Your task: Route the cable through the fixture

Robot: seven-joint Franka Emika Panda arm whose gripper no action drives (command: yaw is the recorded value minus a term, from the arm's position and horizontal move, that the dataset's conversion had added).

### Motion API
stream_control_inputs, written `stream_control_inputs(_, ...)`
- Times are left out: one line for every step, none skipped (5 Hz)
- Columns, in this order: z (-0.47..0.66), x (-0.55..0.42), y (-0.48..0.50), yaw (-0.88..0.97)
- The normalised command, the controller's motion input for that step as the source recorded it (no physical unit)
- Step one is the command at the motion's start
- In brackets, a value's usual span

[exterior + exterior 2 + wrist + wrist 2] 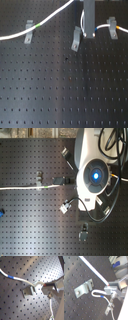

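The white cable (50, 19) runs from the first exterior view's left in front of a grey clip (30, 30), with a green band beside that clip, then rises toward the top. My gripper (89, 30) hangs at the top middle and is shut on the cable near its blue band. From there the cable arcs over to the right clip (113, 26). The middle clip (76, 39) stands just left of the gripper, with no cable in it. In the first wrist view the cable (22, 280) loops beside a clip (29, 291) and runs on through the fingers (51, 285). The second wrist view shows the same grasp (109, 288).
The black perforated board (65, 90) fills both exterior views. In the second exterior view the arm's white body (94, 175) with its dark hoses hides much of the right side. Another clip (84, 233) sits lower down and one more (65, 152) near the top.
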Motion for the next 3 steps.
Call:
stream_control_inputs(0.44,-0.077,-0.004,0.00)
stream_control_inputs(0.37,-0.188,0.001,0.00)
stream_control_inputs(0.01,0.000,0.000,0.00)
